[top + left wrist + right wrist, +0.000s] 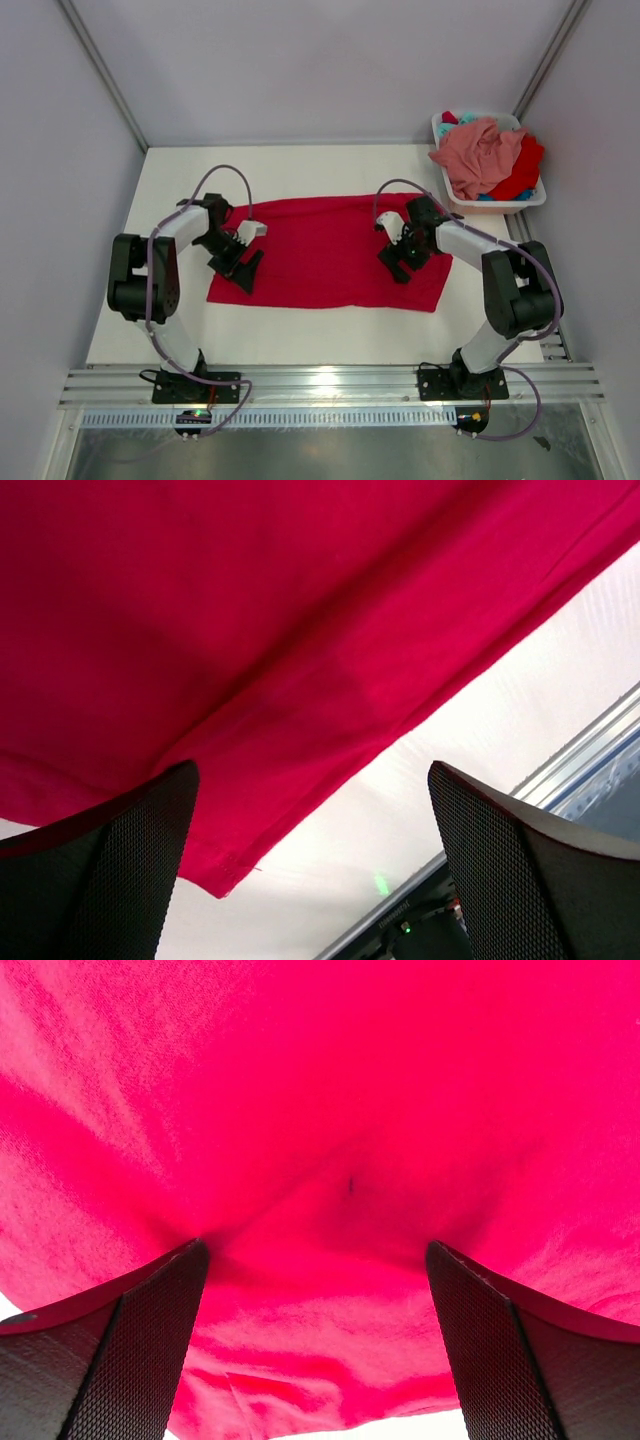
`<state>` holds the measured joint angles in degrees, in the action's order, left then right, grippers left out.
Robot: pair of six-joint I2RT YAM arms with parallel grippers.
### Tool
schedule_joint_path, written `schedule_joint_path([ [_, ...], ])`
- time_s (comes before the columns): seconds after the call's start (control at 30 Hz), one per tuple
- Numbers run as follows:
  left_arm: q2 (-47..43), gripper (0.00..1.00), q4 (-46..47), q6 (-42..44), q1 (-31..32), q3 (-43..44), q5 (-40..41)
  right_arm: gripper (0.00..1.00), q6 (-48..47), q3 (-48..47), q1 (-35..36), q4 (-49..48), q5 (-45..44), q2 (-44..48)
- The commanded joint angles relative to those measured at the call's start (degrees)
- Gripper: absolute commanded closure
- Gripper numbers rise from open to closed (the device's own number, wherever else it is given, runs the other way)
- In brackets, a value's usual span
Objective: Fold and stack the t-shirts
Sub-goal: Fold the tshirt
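The overhead view shows the whole layout. A red t-shirt lies spread flat on the white table, with the left gripper over one end and the right gripper over the other. Beyond the right gripper, and out to its side, a white basket sits in the table's far corner. It holds a salmon pink t-shirt heaped over another red one, with a bit of teal cloth at the rim.

Only the wrist cameras show the jaws clearly. On the left gripper the jaws stand wide apart and hold nothing. The shirt's hemmed corner lies just ahead of and between the fingers, with bare table beside it. On the right gripper the jaws are just as wide and clamp nothing. Red cloth fills everything ahead of them and puckers into soft creases between the fingers.

Pale grey walls close in the table on three sides. A metal rail carrying both arm bases runs along the near edge.
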<state>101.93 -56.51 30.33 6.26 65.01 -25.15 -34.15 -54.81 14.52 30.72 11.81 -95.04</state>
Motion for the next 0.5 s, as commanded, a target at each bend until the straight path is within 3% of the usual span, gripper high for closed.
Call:
schedule_joint_path([
  [0.0, 0.7, 0.01, 2.7, -1.1, 0.1, 2.9, -2.7, 0.06, 0.6, 1.9, -0.1, 3.5, -2.1, 3.0],
  [0.27, -1.0, 0.01, 6.0, -4.7, 0.1, 5.2, -5.6, 0.06, -0.4, -2.1, -0.1, 3.2, -1.8, 1.4],
  [0.33, -3.7, 0.01, 10.4, -8.0, 0.1, 5.6, -5.1, 0.01, -0.8, -5.2, -0.2, 1.9, -1.7, 0.6],
  [0.47, -9.4, 0.01, 20.6, -14.8, 0.2, 7.3, -3.3, 0.01, 1.7, -13.4, -0.1, 0.3, -0.5, -1.6],
])
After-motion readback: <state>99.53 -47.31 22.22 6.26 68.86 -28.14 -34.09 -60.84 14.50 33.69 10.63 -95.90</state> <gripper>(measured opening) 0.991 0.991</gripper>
